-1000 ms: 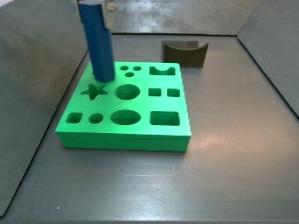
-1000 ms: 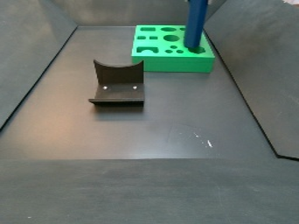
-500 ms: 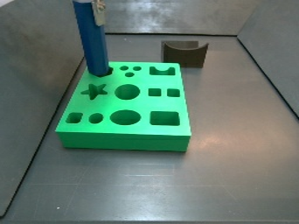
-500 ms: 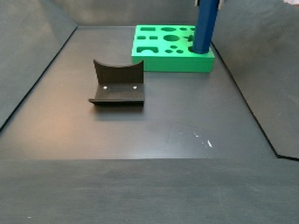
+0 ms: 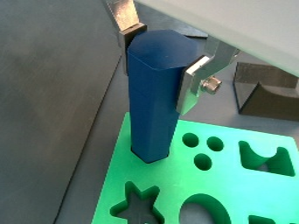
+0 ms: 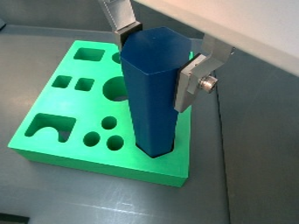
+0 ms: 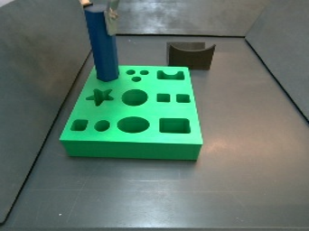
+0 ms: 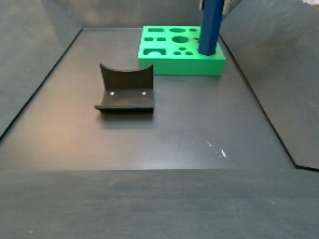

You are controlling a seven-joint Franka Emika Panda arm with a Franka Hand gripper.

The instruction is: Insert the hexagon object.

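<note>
The hexagon object (image 7: pixel 99 43) is a long blue prism, held upright. My gripper (image 5: pixel 162 54) is shut on its upper end, and the silver fingers (image 5: pixel 193 83) press two opposite faces. This also shows in a wrist view (image 6: pixel 156 57). Its lower end meets the green board (image 7: pixel 151 135) at the far left corner, beside the star hole (image 7: pixel 100 93) and three small round holes (image 7: pixel 130 72). I cannot tell how deep it sits. In a side view the bar (image 8: pixel 211 26) stands at the board's (image 8: pixel 169 63) right end.
The dark fixture (image 8: pixel 125 90) with a curved notch stands on the floor apart from the board, and also shows in a side view (image 7: pixel 191 55). Grey walls enclose the floor, with one wall close to the board's left side (image 7: pixel 49 63).
The bar's lower end moved toward the board's far left corner, then came back slightly. The board has shifted a little on the floor. The gripper stays shut on the bar.
</note>
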